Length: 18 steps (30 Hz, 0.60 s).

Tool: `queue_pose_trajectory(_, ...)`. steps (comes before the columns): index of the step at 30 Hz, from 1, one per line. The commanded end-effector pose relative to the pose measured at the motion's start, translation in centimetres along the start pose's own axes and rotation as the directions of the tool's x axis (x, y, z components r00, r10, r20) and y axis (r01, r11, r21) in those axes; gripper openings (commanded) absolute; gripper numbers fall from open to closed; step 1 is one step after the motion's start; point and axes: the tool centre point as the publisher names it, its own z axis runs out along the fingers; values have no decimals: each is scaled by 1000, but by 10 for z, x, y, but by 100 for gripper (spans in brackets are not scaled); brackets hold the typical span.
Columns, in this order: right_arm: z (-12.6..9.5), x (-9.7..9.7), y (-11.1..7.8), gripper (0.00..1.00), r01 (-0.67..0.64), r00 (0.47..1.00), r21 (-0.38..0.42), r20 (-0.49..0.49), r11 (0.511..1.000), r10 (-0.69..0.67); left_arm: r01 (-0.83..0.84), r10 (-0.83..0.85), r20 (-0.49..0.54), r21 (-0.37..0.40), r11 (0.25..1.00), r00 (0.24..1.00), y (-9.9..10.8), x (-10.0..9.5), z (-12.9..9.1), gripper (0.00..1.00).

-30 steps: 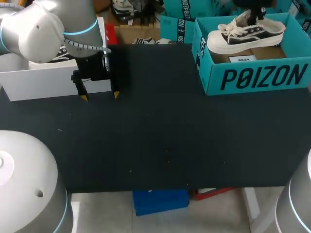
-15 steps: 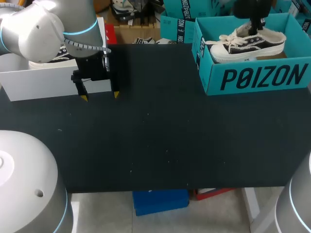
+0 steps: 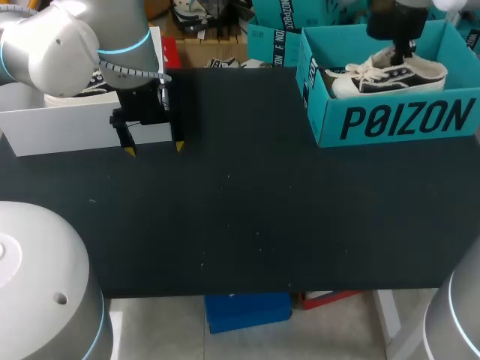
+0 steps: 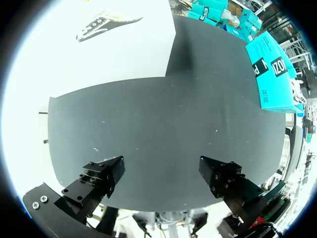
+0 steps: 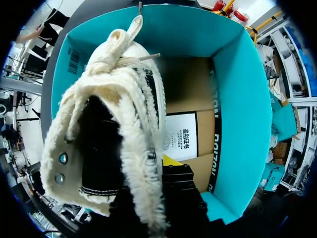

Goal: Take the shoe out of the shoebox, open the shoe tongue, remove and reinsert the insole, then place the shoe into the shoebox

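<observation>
light even and diffuse, from overhead; no hard-edged shadows anywhere.

head view: matte black table top soaks up the light, no glare on it. a soft dark patch lies on it just beside the left gripper. glossy grey-white left arm carries broad soft highlights. teal cardboard shoebox evenly lit on its outer wall.

left wrist view: white flat-sided box washed out to plain white; table reads grey here, with a darker shadow band by the box's edge.

right wrist view: black canvas shoe with a cream fleecy collar bright on the fleece, near black inside; brown floor of the shoebox dimmer next to it.
</observation>
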Motion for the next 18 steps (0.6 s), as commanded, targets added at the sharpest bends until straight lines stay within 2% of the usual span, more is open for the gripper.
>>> queue_pose_trajectory(1, 9, 4, -8, 0, -14, 1000, -20, -2, 1000, 14, -1, 1, -3, 1, 1000, 1000, 0, -1, 0, 100)
queue_pose_trajectory(18, 61, 17, 6, 0, 0, 999, -53, -38, 999, -2, -1, 1, -3, 1, 1000, 1000, 0, -1, 0, 100)
